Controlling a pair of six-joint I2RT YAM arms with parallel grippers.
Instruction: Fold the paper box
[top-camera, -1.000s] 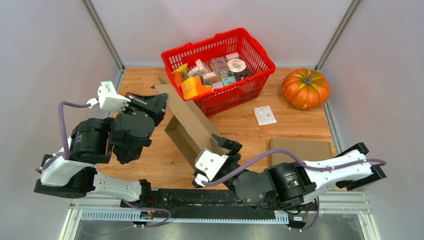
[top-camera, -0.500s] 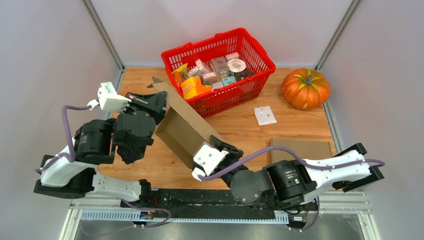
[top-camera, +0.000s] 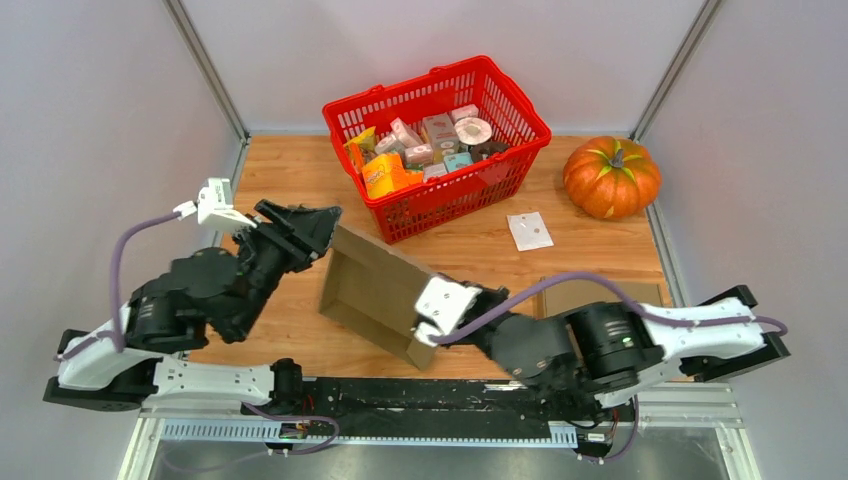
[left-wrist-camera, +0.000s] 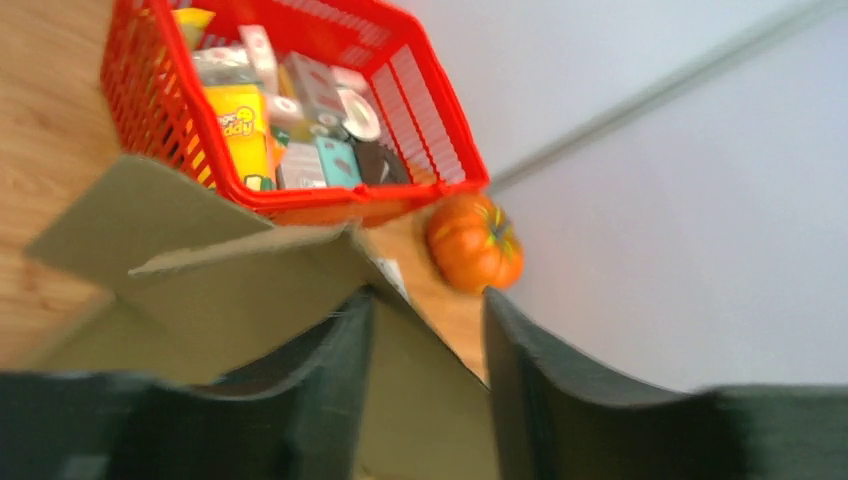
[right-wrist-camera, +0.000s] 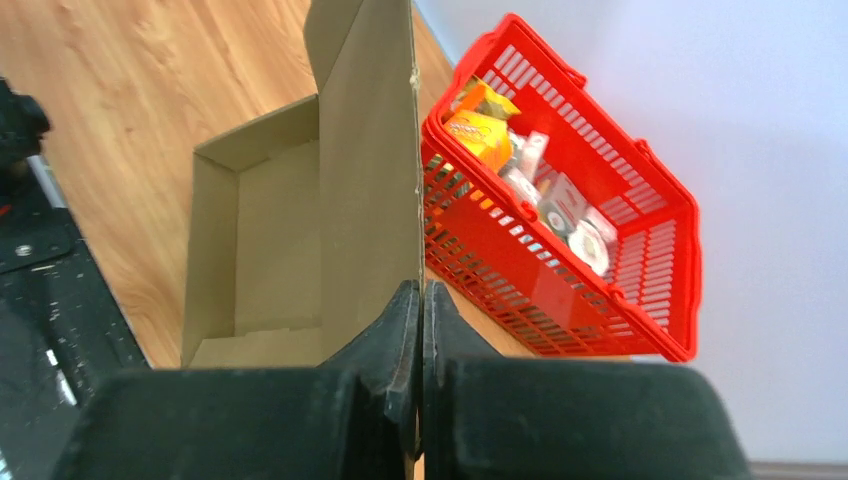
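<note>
1. Closest to the arm bases, the right gripper has its jaws pressed together on the near end of the paper box's tall long wall, pinching the cardboard edge.
2. The box is held up above the table just ahead of the bases, between the two arms. It is opened into a tray, and the right wrist view shows a floor, an end wall and a flap standing up past the far end. I judge the task roughly midway: the walls are raised, but the flaps are neither tucked nor closed.
3. At the box's far-left corner the left gripper has its jaws spread, with cardboard showing in the gap. Neither finger clearly presses on it.
4. Bare wood lies left of the box, so that side gives room to swing a flap. To the right, a flat cardboard sheet lies partly under the right arm.
5. Beyond the pinched wall stands the red basket, near the box. I cannot tell whether they touch, and folding outward there looks tight.
6. The white packet and the pumpkin sit well apart at far right.
</note>
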